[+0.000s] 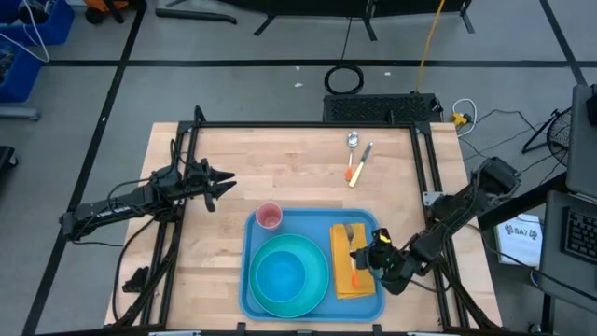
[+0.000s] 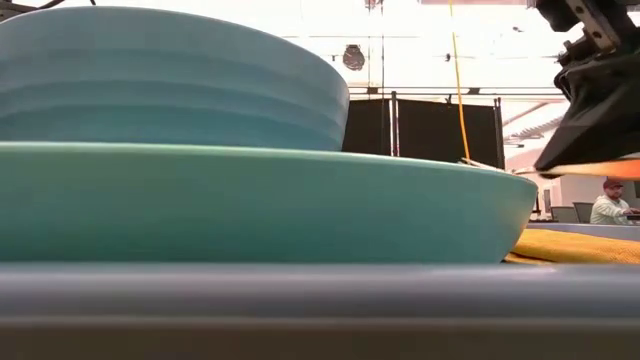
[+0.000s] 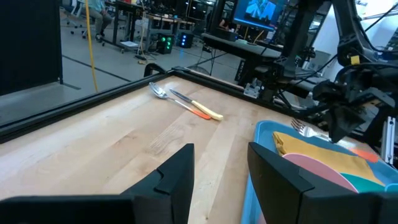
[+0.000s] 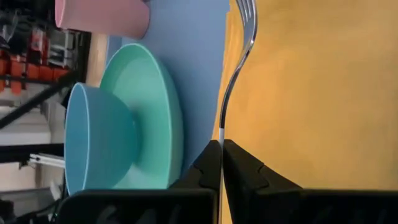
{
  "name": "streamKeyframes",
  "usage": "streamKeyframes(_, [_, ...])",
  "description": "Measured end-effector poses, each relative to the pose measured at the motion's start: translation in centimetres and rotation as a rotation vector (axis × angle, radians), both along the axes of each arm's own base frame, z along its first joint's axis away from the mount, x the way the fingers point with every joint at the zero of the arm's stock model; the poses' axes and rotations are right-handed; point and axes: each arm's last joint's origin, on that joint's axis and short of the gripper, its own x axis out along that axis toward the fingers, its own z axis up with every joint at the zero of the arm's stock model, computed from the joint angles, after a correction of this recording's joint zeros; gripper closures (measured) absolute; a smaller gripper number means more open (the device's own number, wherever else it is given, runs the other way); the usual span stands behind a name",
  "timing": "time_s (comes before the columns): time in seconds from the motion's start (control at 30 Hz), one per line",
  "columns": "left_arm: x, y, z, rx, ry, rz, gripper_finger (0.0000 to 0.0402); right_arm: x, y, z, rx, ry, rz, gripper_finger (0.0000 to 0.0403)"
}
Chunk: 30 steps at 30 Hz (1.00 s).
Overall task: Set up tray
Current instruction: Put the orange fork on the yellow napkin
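Observation:
The light-blue tray [image 1: 280, 226] lies at the table's near edge. On it rest a teal plate [image 1: 312, 250] with a blue bowl [image 1: 280, 278] in it, a pink cup [image 1: 269, 217] at the far left corner, and a yellow napkin [image 1: 347, 280] on the right side. My right gripper [image 1: 366, 254] is over the napkin, shut on a silver fork [image 4: 239, 43] with an orange handle. My left gripper [image 1: 227, 183] hovers open over the bare table, left of the tray. My right gripper pinches the fork between its two fingers where the silver neck [image 4: 221, 132] meets the handle, which the fingers hide. They lie across the fork, slanting in from the table's right. The fork sits about level over the yellow napkin [image 4: 311, 93], tines [image 3: 298, 127] pointing toward the far edge.
An orange-handled spoon and a yellow-handled knife [image 1: 358, 166] lie on the wood near the table's far edge. A black frame rail [image 1: 308, 124] runs around the table. Bare wood lies between the left gripper and the utensils.

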Motion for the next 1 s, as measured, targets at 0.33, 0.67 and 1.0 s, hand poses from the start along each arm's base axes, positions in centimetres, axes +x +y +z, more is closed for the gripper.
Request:
streamKeyframes(0.33, [0.0,0.0,0.0,0.0,0.0,0.0,0.0249,1.2,0.8,-1.1,0.041,-0.066,-0.016,0.0403])
streamKeyframes(0.67, [0.0,0.0,0.0,0.0,0.001,0.0,0.0249,2.0,0.6,-1.5,0.035,-0.062,0.002,0.0403])
streamKeyframes(1.0, [0.0,0.0,0.0,0.0,0.001,0.0,0.0249,2.0,0.6,-1.9,0.039,-0.054,-0.006,0.0403])
